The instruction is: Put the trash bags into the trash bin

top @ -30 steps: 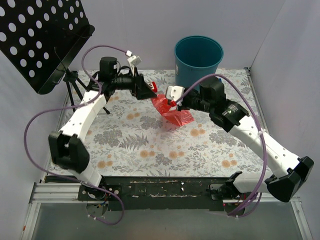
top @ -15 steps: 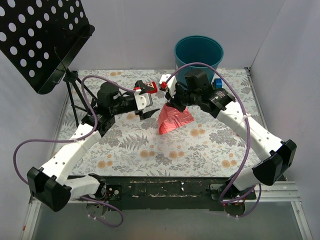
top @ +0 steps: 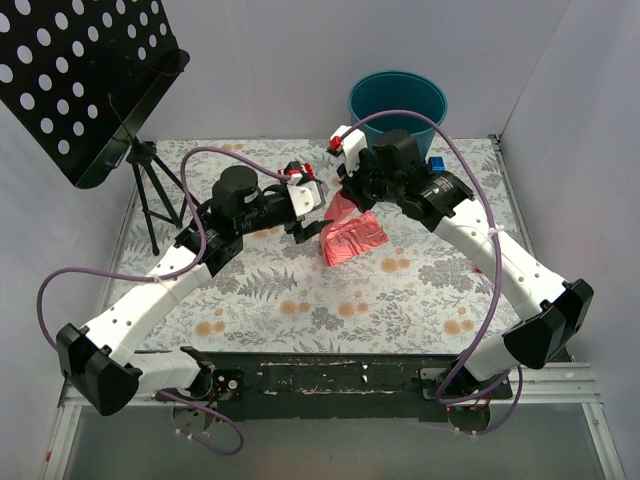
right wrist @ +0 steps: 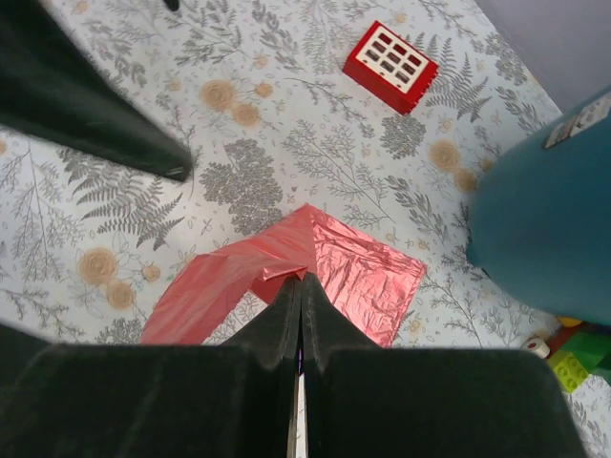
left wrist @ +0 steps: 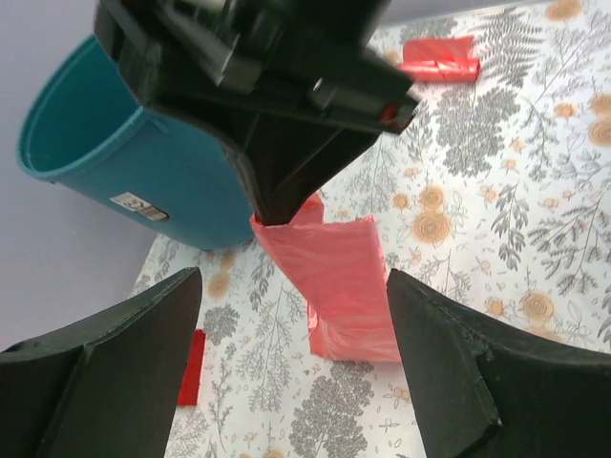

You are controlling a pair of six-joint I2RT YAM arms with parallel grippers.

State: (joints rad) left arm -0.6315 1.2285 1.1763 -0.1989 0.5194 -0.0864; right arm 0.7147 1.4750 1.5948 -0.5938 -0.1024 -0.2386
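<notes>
Right gripper point(right wrist: 298, 283) pinched closed on the trash bag point(right wrist: 361, 269) at its raised fold, near the trash bin point(top: 392, 140). Left gripper point(left wrist: 293, 281) wide open, empty, facing the bag.

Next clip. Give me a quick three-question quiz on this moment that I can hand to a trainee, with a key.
1. True or false: the left claw is shut on the trash bag.
2. Pick one. The trash bag is: A) lying loose, untouched; B) pinched in the shut right claw; C) held by both claws.
3. Fill in: seen from the robot, the trash bin stands at the ___ edge of the table (near or far).

Key: 1 false, it is open and holds nothing; 2 B; 3 far.
</notes>
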